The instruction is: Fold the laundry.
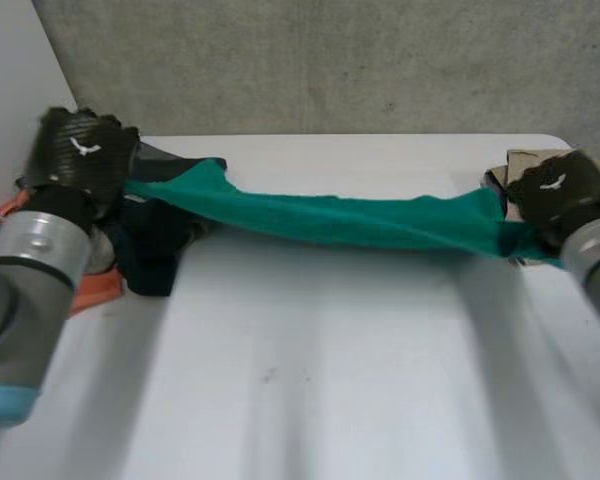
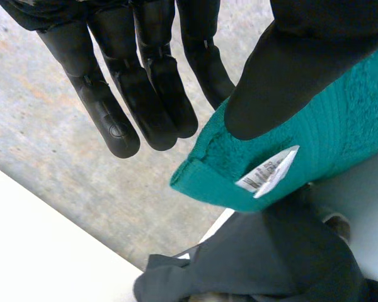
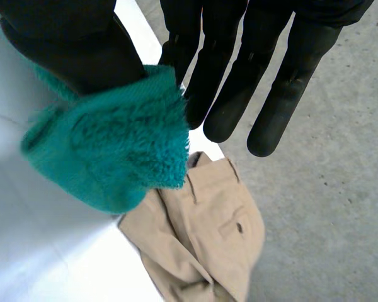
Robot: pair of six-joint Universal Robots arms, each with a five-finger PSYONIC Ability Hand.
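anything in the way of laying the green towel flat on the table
Mostly no: the table below the towel is bare. A dark garment lies under its end at the left hand, beige trousers by the right hand.

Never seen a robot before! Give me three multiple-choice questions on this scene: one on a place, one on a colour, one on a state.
1. The beige trousers are: A by the right hand; B mid-table; C under the dark clothes.
2. The towel is: A red; B teal; C white.
3. The towel is: A folded; B heaped; C stretched between both hands.
Answers: 1 A, they show at its fingertips. 2 B, plainly teal. 3 C, the left hand and right hand each pinch an end.
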